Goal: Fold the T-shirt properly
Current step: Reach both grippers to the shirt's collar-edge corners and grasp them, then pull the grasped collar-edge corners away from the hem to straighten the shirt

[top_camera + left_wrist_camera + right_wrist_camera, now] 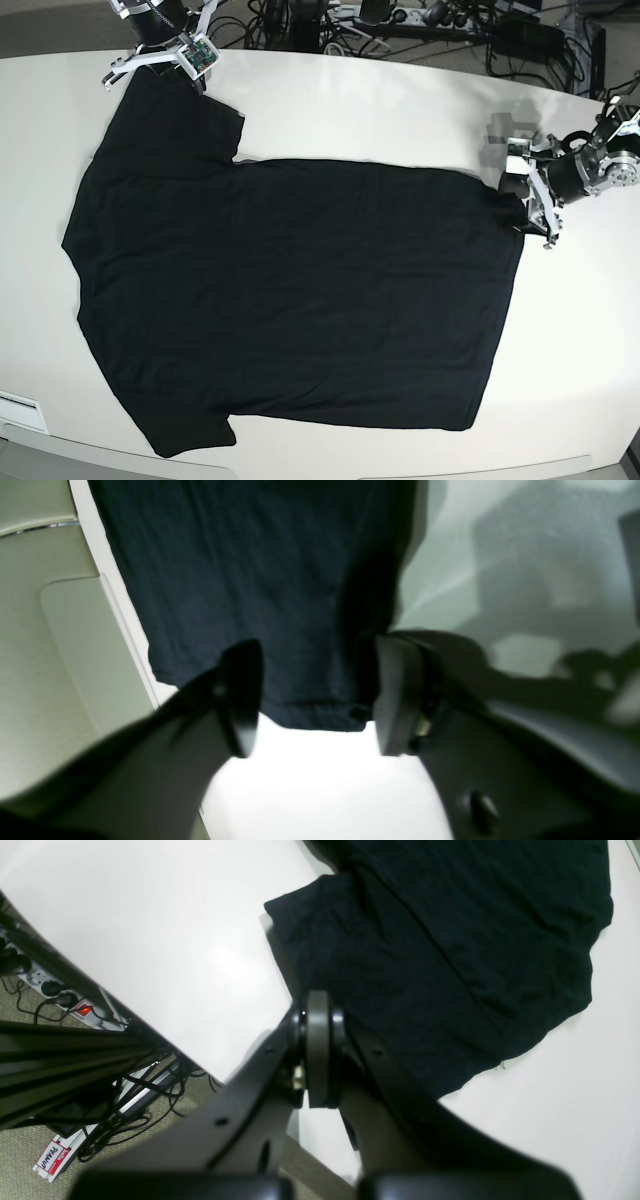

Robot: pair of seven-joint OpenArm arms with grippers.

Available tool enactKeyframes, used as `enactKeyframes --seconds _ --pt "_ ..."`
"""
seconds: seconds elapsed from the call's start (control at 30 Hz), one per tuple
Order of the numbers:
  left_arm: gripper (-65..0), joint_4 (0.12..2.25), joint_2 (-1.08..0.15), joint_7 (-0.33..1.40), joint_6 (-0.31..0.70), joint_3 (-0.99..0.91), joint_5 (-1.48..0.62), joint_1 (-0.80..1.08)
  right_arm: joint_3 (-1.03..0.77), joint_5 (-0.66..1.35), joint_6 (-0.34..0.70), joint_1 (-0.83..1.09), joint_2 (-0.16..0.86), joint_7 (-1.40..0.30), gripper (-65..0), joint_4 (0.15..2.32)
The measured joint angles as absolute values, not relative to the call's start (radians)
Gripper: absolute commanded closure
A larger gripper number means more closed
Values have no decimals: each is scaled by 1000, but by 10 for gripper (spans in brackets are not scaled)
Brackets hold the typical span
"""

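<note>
A black T-shirt (290, 300) lies spread flat, plain side up, across most of a white table (400, 110) in the base view, its sleeves toward the left of the frame and its hem toward the right. The left gripper (527, 205) sits at the right of that frame, at the upper corner of the hem; the right gripper (165, 60) sits at the upper left, at the edge of the upper sleeve. The left wrist view gives what the overhead frame cannot: the left gripper (312, 700) has its jaws about half open, above a hemmed corner of the T-shirt (260, 580), the cloth lying on the table below them without being pinched. The right wrist view shows the right gripper (319, 1050) with its pads pressed together at the frame's center, right at the sleeve's edge of the T-shirt (440, 950); whether cloth is caught between them cannot be told. That view alone also takes in a power strip (75, 1005) with a lit red switch and tangled cables (125, 1110) on the floor at lower left.
</note>
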State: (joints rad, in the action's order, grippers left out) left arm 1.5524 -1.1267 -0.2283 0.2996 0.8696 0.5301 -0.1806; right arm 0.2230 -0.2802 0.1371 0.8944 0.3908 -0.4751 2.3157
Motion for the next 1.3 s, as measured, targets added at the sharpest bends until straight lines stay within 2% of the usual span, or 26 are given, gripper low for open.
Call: enactKeyframes --seconds 0.03,0.07,0.17,0.2,0.23,0.4,0.67,0.83,0.87,0.9,0.97,1.0,1.1,1.3 --pt "-103 1551 -1121 -221 305 871 533 -180 223 -280 127 894 390 -475 -17 2316" --pt "0 1551 -1119 -206 311 875 532 -177 223 -280 116 894 391 -475 -83 2316" --pt "0 1551 -1116 -178 303 878 501 -175 223 -289 114 894 390 -483 -321 2316" --pt "0 1551 -1116 -169 303 878 501 -175 223 -289 114 894 390 -483 -366 2316" --pt "0 1553 -1114 -163 302 878 501 -175 223 -288 113 894 390 -482 -373 2316" --pt "0 1553 -1114 -158 302 878 501 -175 223 -288 133 877 390 -486 -373 2305" --pt "0 1565 -1113 -141 303 879 502 -175 223 -287 131 771 390 -457 -373 2086" --pt "0 1564 -1113 -139 303 879 503 -175 223 -288 109 725 390 -414 -364 2024" --pt "0 1564 -1113 -139 303 879 503 -175 223 -289 109 718 390 -414 -328 2020" --pt "0 1564 -1113 -140 303 879 503 -175 223 -287 109 715 391 -420 -254 2019" --pt "0 1565 -1113 -141 303 879 503 -175 226 -290 87 719 399 -442 -30 2013" --pt "0 1564 -1113 -141 303 879 503 -175 227 -294 63 723 404 -457 0 2012" --pt "0 1566 -1114 -137 297 879 503 -175 225 -310 -19 730 413 -523 0 2040" --pt "0 1650 -1133 -1 224 891 496 -160 227 -410 -74 785 437 -577 0 2187"
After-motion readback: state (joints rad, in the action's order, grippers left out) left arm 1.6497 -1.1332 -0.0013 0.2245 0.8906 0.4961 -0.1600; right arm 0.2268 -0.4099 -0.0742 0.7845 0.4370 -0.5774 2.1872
